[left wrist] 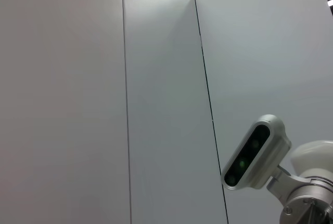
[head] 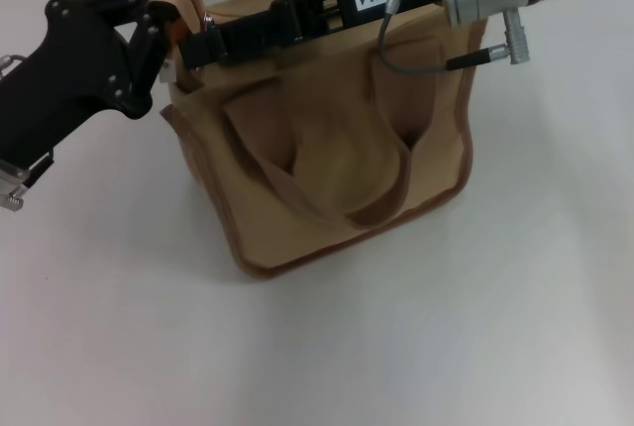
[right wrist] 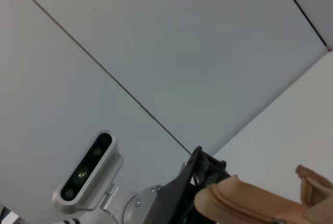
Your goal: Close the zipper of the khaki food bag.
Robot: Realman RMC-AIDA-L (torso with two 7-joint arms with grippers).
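Your khaki food bag (head: 327, 163) sits upright on the white counter (head: 515, 327), slightly left of centre in the head view, its one wide handle flopped forward over the front so it stays out of the way of the top edge. Your left gripper (head: 170, 20) is at the bag's far left top corner, closed on a fold of the tan fabric there; I judge that hold is meant to anchor the bag and keep the zipper line taut. Your right gripper (head: 198, 48) reaches across the whole top of the bag from the right, its black body lying along the line of the zipper (head: 210, 22), with its tip just beside the left gripper at that same corner. A small silvery piece shows there, probably the pull tab, but you cannot tell whether the right gripper's fingers are clamped on it. The right wrist view shows only a raised tan fabric edge and the other gripper's dark frame, so how much of the zipper is closed stays hidden under the arm.
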